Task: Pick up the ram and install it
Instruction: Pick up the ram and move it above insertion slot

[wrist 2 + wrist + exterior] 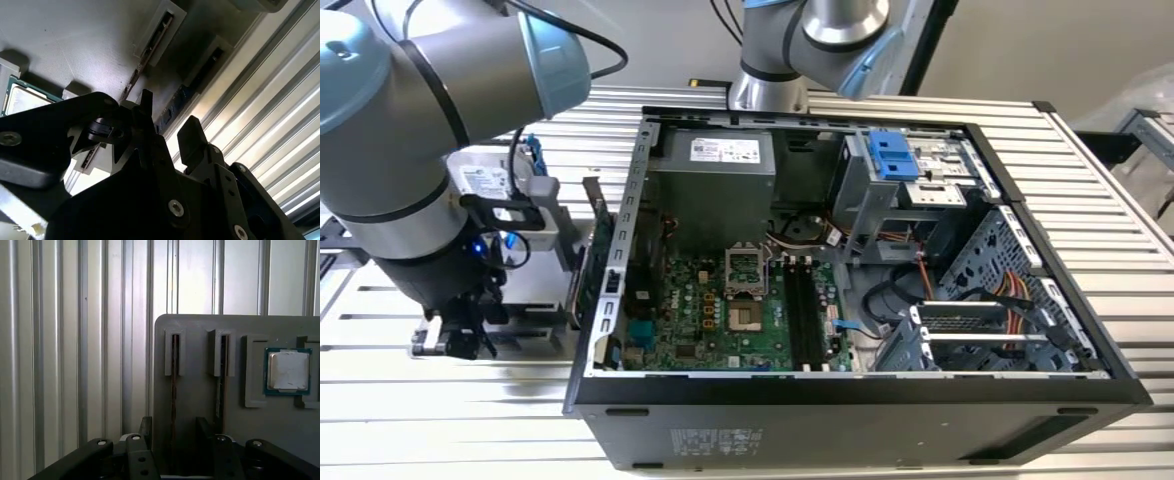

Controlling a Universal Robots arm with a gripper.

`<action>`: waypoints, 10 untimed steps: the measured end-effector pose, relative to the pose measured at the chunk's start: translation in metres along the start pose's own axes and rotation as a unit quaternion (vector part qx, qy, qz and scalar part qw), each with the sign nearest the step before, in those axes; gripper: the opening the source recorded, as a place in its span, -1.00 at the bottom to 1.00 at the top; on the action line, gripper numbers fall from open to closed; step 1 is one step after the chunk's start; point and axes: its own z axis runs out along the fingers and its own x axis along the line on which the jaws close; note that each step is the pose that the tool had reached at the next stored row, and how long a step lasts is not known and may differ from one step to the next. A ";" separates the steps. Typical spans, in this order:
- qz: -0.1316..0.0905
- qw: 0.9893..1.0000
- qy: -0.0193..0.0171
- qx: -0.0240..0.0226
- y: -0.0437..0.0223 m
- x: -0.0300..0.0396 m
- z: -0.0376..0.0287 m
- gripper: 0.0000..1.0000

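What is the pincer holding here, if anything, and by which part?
Nothing. The pincer is open, lined up over a ram that stands on edge in the gray holder.

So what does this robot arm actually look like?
The arm is smooth silver-grey tubing with pale blue caps at the joints and black cables along it. Its gripper is matte black and blocky, with silver screws.

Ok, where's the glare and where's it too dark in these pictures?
In the second wrist view, glare washes out the ribbed table, and the hand is a dark silhouette in front; in the first wrist view light is even, with the silver chip pale and shiny; in the exterior view the computer case is shadowed inside at the exterior view's right.
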 end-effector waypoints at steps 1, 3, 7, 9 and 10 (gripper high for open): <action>0.000 1.000 0.000 0.000 0.0000 0.0000 0.0002 1.00; 0.000 1.000 0.000 0.000 0.0001 0.0002 0.0002 1.00; 0.000 1.000 0.000 0.000 0.0000 0.0004 0.0002 1.00; 0.000 1.000 0.000 0.000 0.0000 0.0004 0.0002 1.00; 0.000 1.000 0.000 0.000 0.0000 0.0004 0.0002 1.00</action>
